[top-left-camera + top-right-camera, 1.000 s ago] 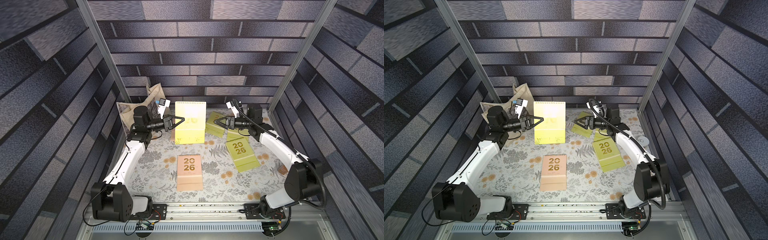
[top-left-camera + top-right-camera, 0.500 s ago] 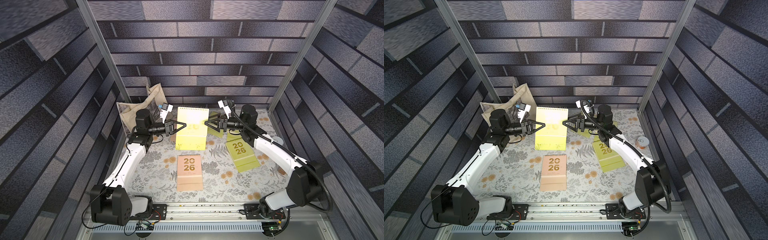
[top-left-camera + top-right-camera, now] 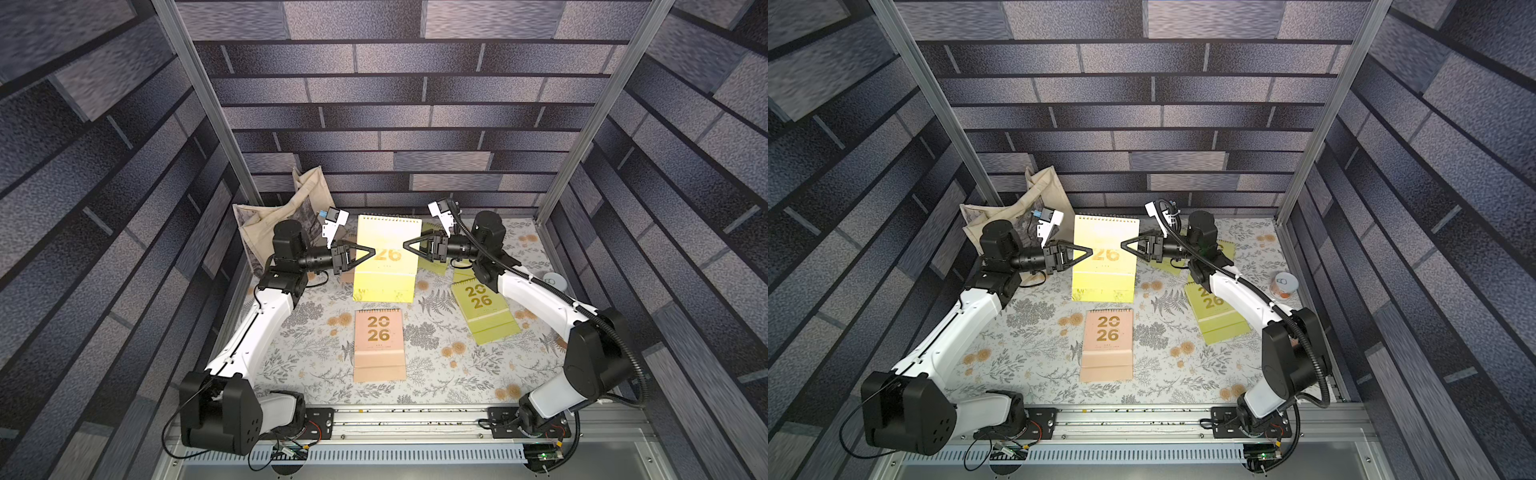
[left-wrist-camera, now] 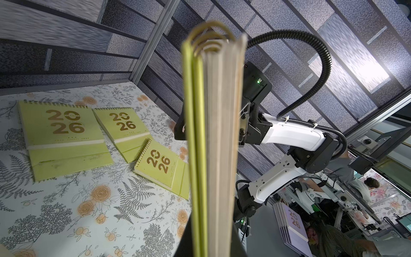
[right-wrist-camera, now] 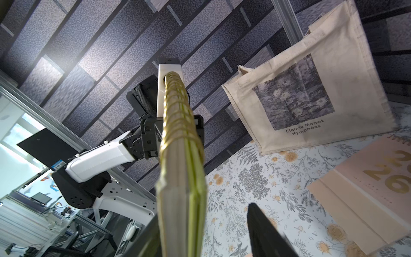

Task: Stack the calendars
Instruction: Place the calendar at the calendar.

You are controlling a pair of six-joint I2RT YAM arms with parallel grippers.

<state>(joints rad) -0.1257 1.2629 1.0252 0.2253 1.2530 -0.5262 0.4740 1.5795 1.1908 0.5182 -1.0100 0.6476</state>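
A lime-green calendar (image 3: 386,257) (image 3: 1104,257) hangs tilted above the floral mat, and my left gripper (image 3: 372,250) (image 4: 211,240) is shut on its left edge. My right gripper (image 3: 405,245) (image 5: 201,218) straddles the opposite edge, still open. One finger lies against the calendar (image 5: 182,178); the other finger (image 5: 262,229) stands apart from it. A peach-pink calendar (image 3: 379,345) (image 5: 367,200) lies flat at mid-mat. In the left wrist view, three green calendars (image 4: 64,138) (image 4: 126,131) (image 4: 162,166) lie flat on the right half of the mat.
A cream tote bag (image 3: 286,212) (image 5: 311,93) leans in the back left corner behind my left arm. A small round can (image 3: 1283,284) stands by the right wall. Metal posts and patterned walls close in the mat on three sides.
My right gripper swung left from the green calendars to the held calendar's right edge, and its jaws have narrowed. My left gripper shifted the held calendar slightly toward me, staying shut.
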